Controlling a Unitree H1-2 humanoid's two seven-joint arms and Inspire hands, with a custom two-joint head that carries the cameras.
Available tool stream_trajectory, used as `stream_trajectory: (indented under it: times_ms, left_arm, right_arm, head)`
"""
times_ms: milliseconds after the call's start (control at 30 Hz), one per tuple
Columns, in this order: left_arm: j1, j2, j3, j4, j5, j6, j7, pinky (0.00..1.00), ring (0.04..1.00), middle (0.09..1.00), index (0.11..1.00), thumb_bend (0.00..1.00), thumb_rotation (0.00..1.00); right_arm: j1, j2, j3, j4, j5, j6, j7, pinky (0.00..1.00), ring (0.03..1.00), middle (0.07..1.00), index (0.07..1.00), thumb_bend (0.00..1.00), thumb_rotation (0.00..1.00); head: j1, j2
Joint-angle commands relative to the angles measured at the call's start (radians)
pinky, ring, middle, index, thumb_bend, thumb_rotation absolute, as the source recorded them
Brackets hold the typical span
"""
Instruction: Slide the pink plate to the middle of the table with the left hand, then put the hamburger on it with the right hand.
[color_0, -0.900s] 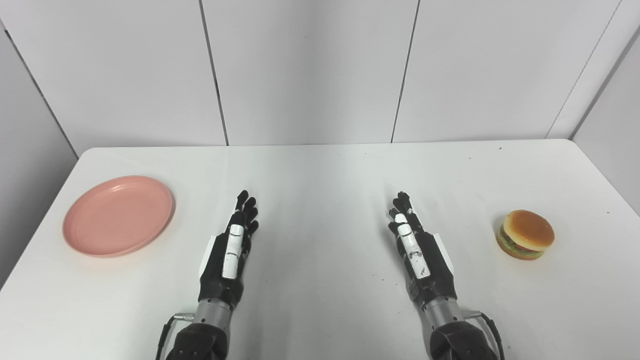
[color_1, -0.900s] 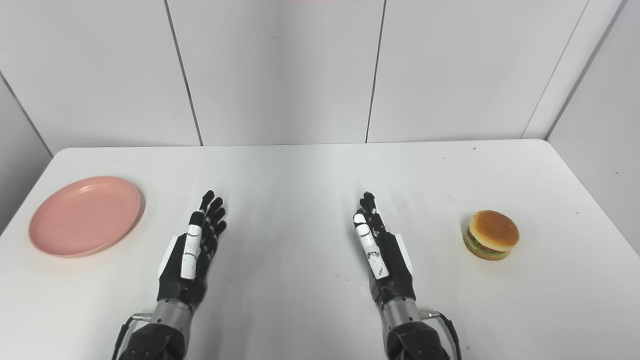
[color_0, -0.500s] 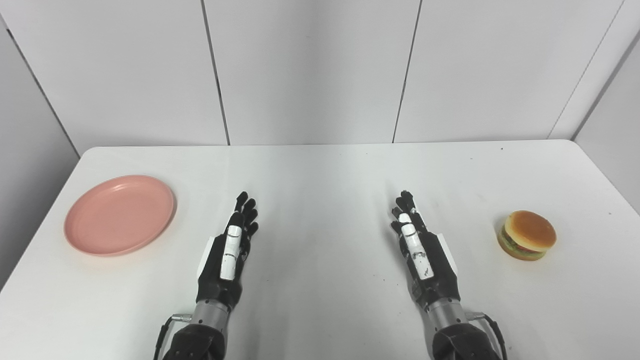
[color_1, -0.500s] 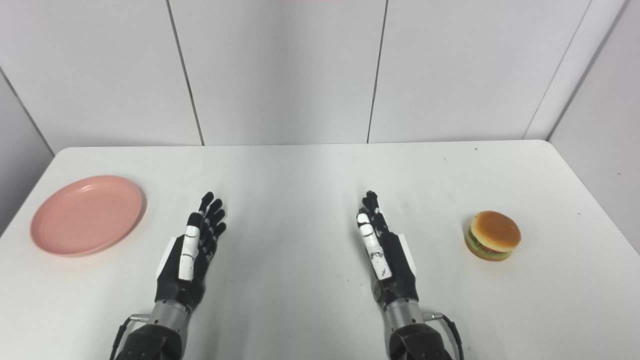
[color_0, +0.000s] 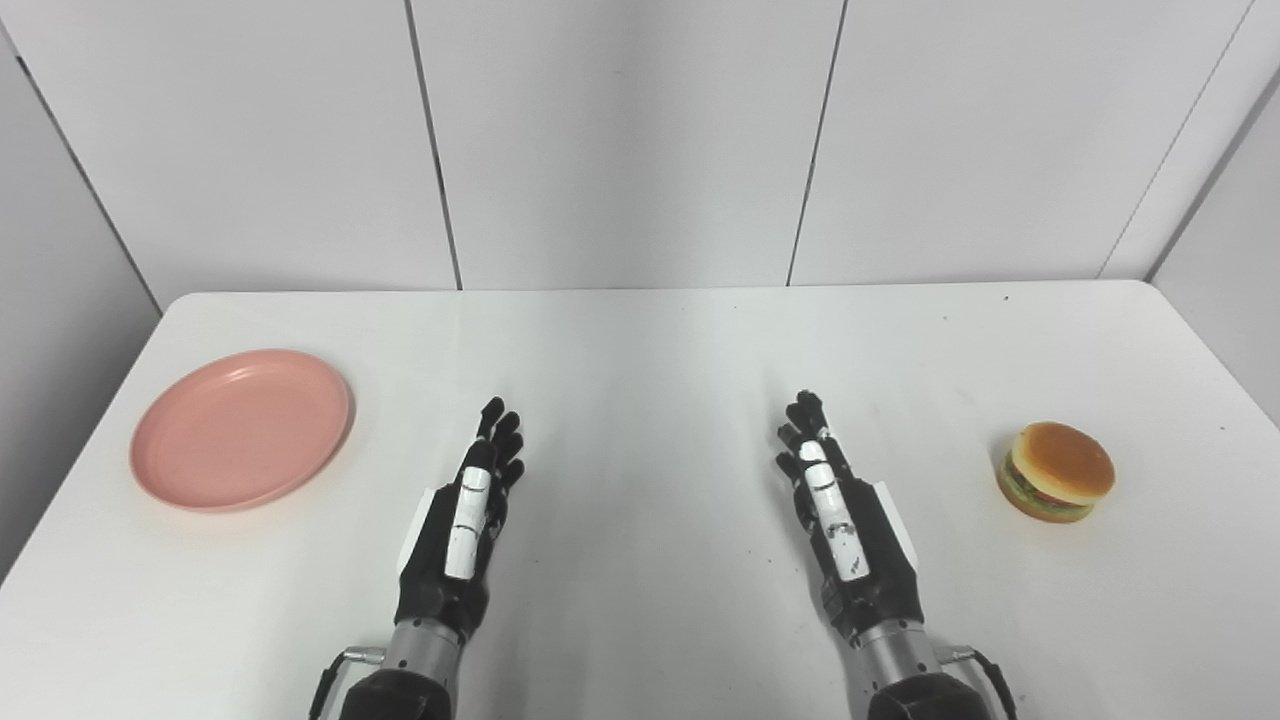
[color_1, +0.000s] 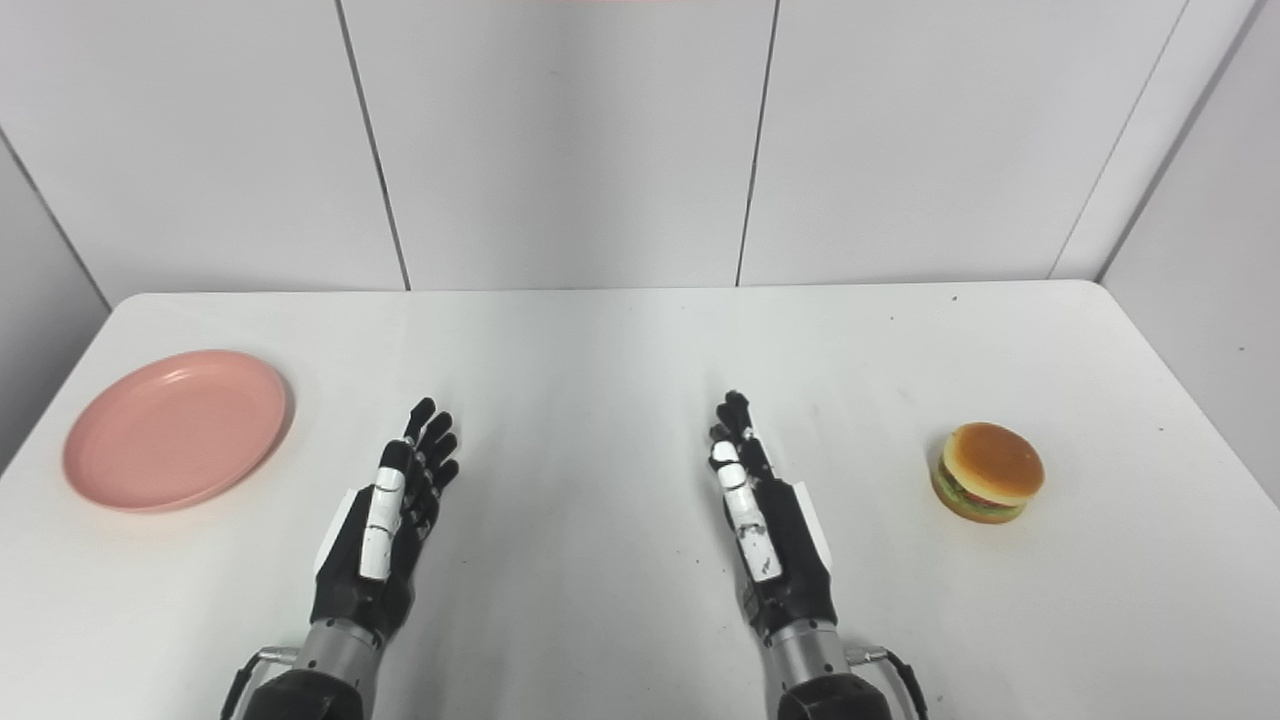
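Note:
A round pink plate (color_0: 241, 428) lies at the left side of the white table (color_0: 640, 340), with nothing on it. A hamburger (color_0: 1055, 470) stands near the right side. My left hand (color_0: 462, 520) rests low over the table's front, right of the plate and well apart from it, fingers straight, holding nothing. My right hand (color_0: 838, 520) lies the same way, left of the hamburger with a wide gap between them, open too.
White wall panels (color_0: 620, 140) rise straight behind the table's far edge. The table's left and right edges lie close beyond the plate and the hamburger. A few small dark specks dot the tabletop.
Both hands have drawn back a little toward the front edge of the table. The plate and hamburger have stayed put; the view has shifted slightly.

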Motion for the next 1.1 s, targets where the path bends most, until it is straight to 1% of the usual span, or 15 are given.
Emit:
stream_trajectory:
  times_ms: [0, 67, 133, 167, 200, 233, 300, 367, 400, 500, 567, 700, 800, 1000, 1067]
  left_arm:
    - [0.013, -0.003, -0.008, -0.018, 0.003, 0.006, -0.005, 1.00, 1.000, 1.000, 1.000, 0.75, 1.00]
    - [0.018, -0.009, -0.011, -0.016, 0.001, 0.002, -0.004, 1.00, 1.000, 1.000, 1.000, 0.75, 1.00]
    - [0.012, -0.014, -0.009, -0.014, 0.006, -0.003, 0.005, 1.00, 1.000, 1.000, 1.000, 0.75, 1.00]
    - [0.004, -0.017, -0.005, -0.006, 0.013, -0.022, 0.013, 1.00, 1.000, 1.000, 1.000, 0.74, 1.00]
    - [-0.010, -0.021, 0.004, 0.003, 0.018, -0.050, 0.025, 1.00, 1.000, 1.000, 1.000, 0.72, 1.00]
    - [-0.026, -0.023, 0.012, 0.010, 0.020, -0.070, 0.033, 1.00, 1.000, 1.000, 1.000, 0.71, 1.00]
    - [-0.060, -0.021, 0.029, 0.017, 0.025, -0.097, 0.048, 1.00, 1.000, 1.000, 1.000, 0.73, 1.00]
    - [-0.098, -0.010, 0.048, 0.007, 0.037, -0.095, 0.067, 1.00, 1.000, 1.000, 1.000, 0.73, 1.00]
    - [-0.118, -0.003, 0.062, -0.005, 0.041, -0.080, 0.078, 1.00, 1.000, 1.000, 1.000, 0.76, 1.00]
    - [-0.158, 0.000, 0.117, -0.012, 0.045, -0.082, 0.129, 1.00, 1.000, 1.000, 0.997, 0.76, 1.00]
    - [-0.175, 0.008, 0.142, -0.007, 0.018, -0.088, 0.128, 1.00, 1.000, 1.000, 0.998, 0.76, 1.00]
    - [-0.220, 0.060, 0.216, -0.026, -0.049, -0.048, 0.122, 1.00, 1.000, 1.000, 1.000, 0.77, 1.00]
    - [-0.233, 0.104, 0.254, -0.040, -0.060, -0.021, 0.128, 1.00, 1.000, 1.000, 1.000, 0.81, 1.00]
    - [-0.269, 0.161, 0.345, -0.031, -0.074, -0.020, 0.177, 0.99, 0.970, 0.958, 0.962, 0.83, 1.00]
    - [-0.281, 0.187, 0.376, -0.006, -0.068, -0.032, 0.196, 0.94, 0.932, 0.922, 0.928, 0.83, 1.00]
  right_arm:
    - [-0.003, 0.002, 0.003, -0.047, 0.010, 0.010, 0.010, 1.00, 1.000, 1.000, 1.000, 0.50, 0.88]
    - [-0.004, 0.001, -0.007, -0.043, 0.016, 0.010, 0.006, 1.00, 1.000, 1.000, 1.000, 0.53, 0.84]
    - [-0.007, -0.008, -0.021, -0.029, 0.022, -0.003, 0.007, 1.00, 1.000, 1.000, 1.000, 0.54, 0.87]
    - [-0.007, -0.012, -0.030, -0.024, 0.029, -0.006, 0.009, 1.00, 1.000, 1.000, 1.000, 0.54, 0.86]
    - [-0.006, -0.013, -0.039, -0.022, 0.037, -0.009, 0.009, 1.00, 1.000, 1.000, 1.000, 0.54, 0.86]
    - [-0.006, -0.017, -0.047, -0.018, 0.048, -0.013, 0.014, 1.00, 1.000, 1.000, 1.000, 0.53, 0.86]
    - [-0.011, -0.018, -0.062, 0.003, 0.064, -0.023, 0.017, 1.00, 1.000, 1.000, 1.000, 0.52, 0.86]
    - [-0.018, -0.023, -0.067, 0.022, 0.068, -0.031, 0.023, 1.00, 1.000, 1.000, 1.000, 0.56, 0.85]
    - [-0.018, -0.032, -0.069, 0.025, 0.069, -0.034, 0.030, 1.00, 1.000, 1.000, 1.000, 0.56, 0.89]
    - [-0.011, -0.043, -0.074, 0.010, 0.063, -0.032, 0.026, 1.00, 1.000, 1.000, 1.000, 0.52, 0.92]
    - [-0.010, -0.040, -0.077, 0.004, 0.060, -0.034, 0.019, 1.00, 1.000, 1.000, 1.000, 0.48, 0.94]
    - [-0.012, -0.037, -0.081, 0.008, 0.059, -0.044, 0.014, 1.00, 1.000, 1.000, 1.000, 0.46, 0.96]
    - [-0.015, -0.039, -0.086, 0.029, 0.071, -0.072, 0.022, 1.00, 1.000, 1.000, 1.000, 0.46, 0.97]
    - [-0.028, -0.050, -0.091, 0.071, 0.060, -0.111, 0.027, 1.00, 1.000, 1.000, 1.000, 0.52, 0.96]
    - [-0.032, -0.050, -0.091, 0.074, 0.062, -0.116, 0.027, 1.00, 1.000, 1.000, 1.000, 0.53, 0.95]
  head:
    - [0.016, -0.007]
    - [0.052, -0.020]
    - [0.098, -0.032]
    - [0.148, -0.044]
    - [0.148, -0.044]
    - [0.194, -0.058]
    - [0.240, -0.072]
    - [0.272, -0.084]
    - [0.287, -0.092]
    - [0.310, -0.101]
    - [0.321, -0.110]
    - [0.340, -0.122]
    - [0.361, -0.130]
    - [0.400, -0.141]
    - [0.413, -0.143]
